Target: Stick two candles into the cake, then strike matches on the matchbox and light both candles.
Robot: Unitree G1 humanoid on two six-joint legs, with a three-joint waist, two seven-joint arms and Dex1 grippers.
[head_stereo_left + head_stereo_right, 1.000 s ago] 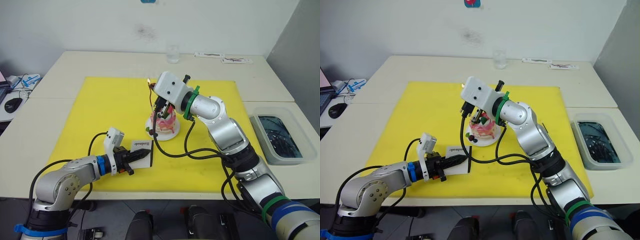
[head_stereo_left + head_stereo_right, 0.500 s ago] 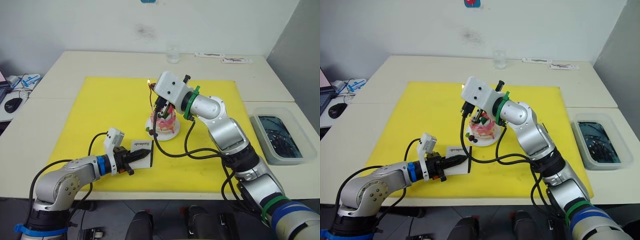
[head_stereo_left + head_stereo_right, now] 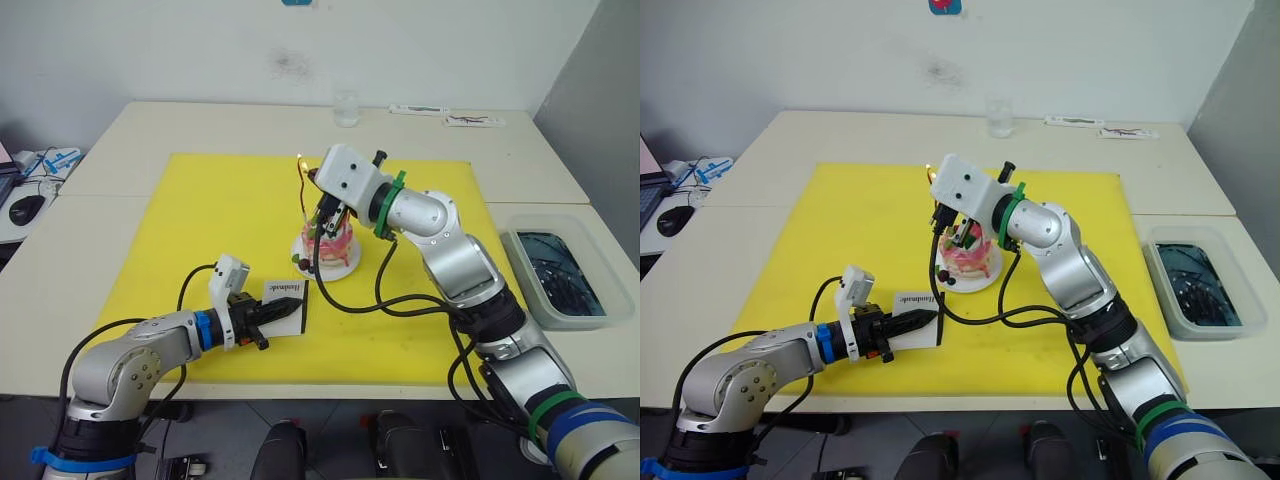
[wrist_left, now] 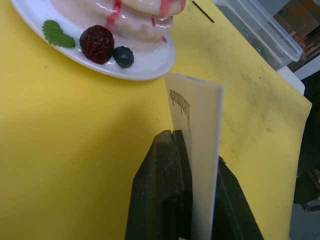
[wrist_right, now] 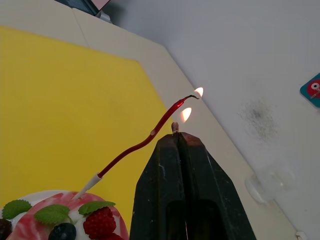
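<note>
I see my right gripper (image 5: 177,136) up over the cake (image 3: 328,240), its two black fingers pressed together on a match (image 5: 175,127) with a small flame on its tip. Just beside that flame is the top of one candle (image 5: 142,144), and it burns too. The candle is thin, red and wavy, and its pale end is stuck in the cake next to green leaves and a raspberry.

The cake sits on a small white plate (image 4: 145,70) near the middle of the yellow mat (image 3: 200,230). From the cake, my left gripper (image 3: 285,311) is at about 7 o'clock, low over the mat. Its fingers are closed on the white matchbox (image 4: 197,145), which stands up on its edge. The matchbox is near the plate but not touching it.

A glass (image 3: 346,108) stands on the table (image 3: 180,125) at 12 o'clock from the cake, past the mat. A clear tub (image 3: 560,275) sits at about 3 o'clock, off the mat.
</note>
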